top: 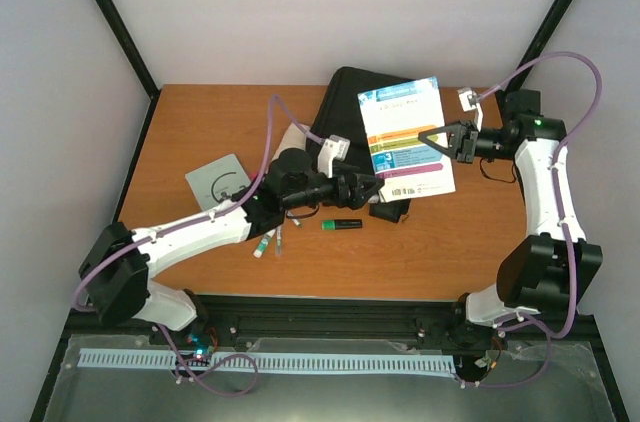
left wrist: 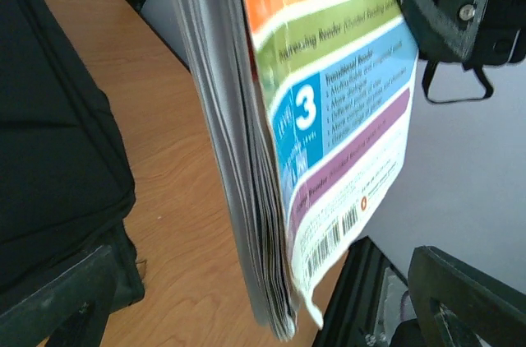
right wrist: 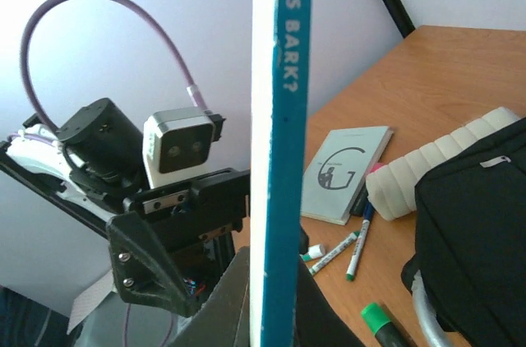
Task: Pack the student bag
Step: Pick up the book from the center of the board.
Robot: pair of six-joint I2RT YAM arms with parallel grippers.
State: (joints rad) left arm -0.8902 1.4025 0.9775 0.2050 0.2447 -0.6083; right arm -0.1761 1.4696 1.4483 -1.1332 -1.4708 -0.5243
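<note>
Top external view is being filled mostly by the table (top: 200, 122). The bag (top: 335, 107) is being shown lying at the table's middle back, partly covered by the book (top: 400, 132). The book is being held in the air over the bag, cover towards the camera. It is being gripped at its right edge by the right gripper (top: 447, 139), whose fingers are being pressed together on it, probably so it can be fed into the bag. The left gripper (top: 368, 188) is being held at the book's left edge with fingers spread wide and nothing clamped, seemingly leaving the hold to the other arm. A booklet (top: 218, 180), a highlighter (top: 341, 225) and markers (top: 265, 242) are being left on the table, near the bag. The bag's opening is being hidden by the book and the left arm, so whether it is unzipped cannot be told. The book's title is being cut off in the right wrist view.
</note>
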